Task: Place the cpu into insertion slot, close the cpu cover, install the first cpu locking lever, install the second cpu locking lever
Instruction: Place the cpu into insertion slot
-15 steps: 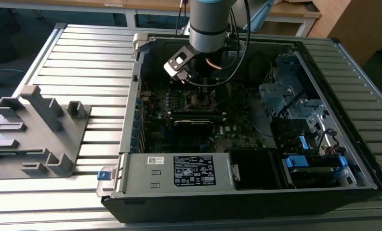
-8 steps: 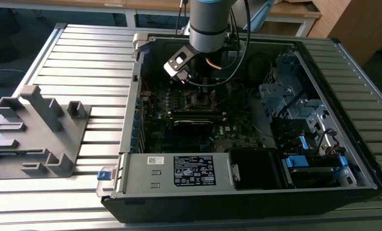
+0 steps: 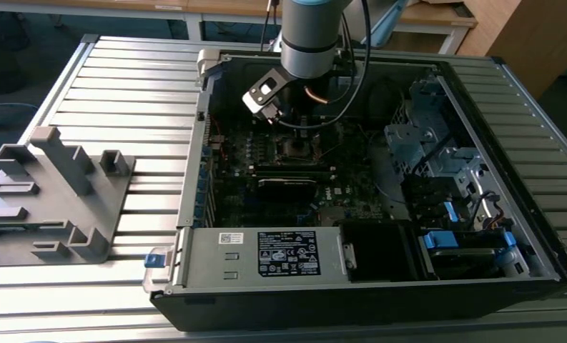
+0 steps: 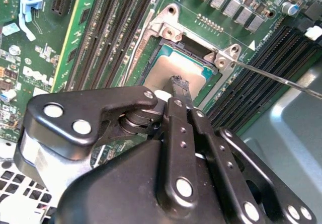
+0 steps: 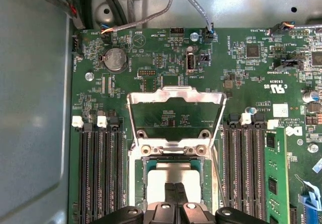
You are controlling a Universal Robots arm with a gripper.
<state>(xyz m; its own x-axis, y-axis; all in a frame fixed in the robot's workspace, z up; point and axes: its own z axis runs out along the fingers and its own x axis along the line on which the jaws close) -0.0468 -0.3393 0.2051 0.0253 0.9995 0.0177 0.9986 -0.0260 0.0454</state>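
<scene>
Grey-brown cpu (image 5: pixel 173 172) is sitting in the insertion slot (image 5: pixel 137 176); your hand (image 5: pixel 176 188), fingers pinched together and empty, is hanging just over it. You're finishing placement, I judge; the upright cpu cover (image 5: pixel 176 97) is needing a clear swing.

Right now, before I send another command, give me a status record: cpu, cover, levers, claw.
cpu: lying flat in the insertion slot
cpu cover: open, tilted up off the socket on its hinge
locking lever: one thin rod seen, unlatched, angled away from the socket
claw: shut, tips right over the cpu's metal top; contact cannot be told
location: motherboard inside the open computer case
</scene>
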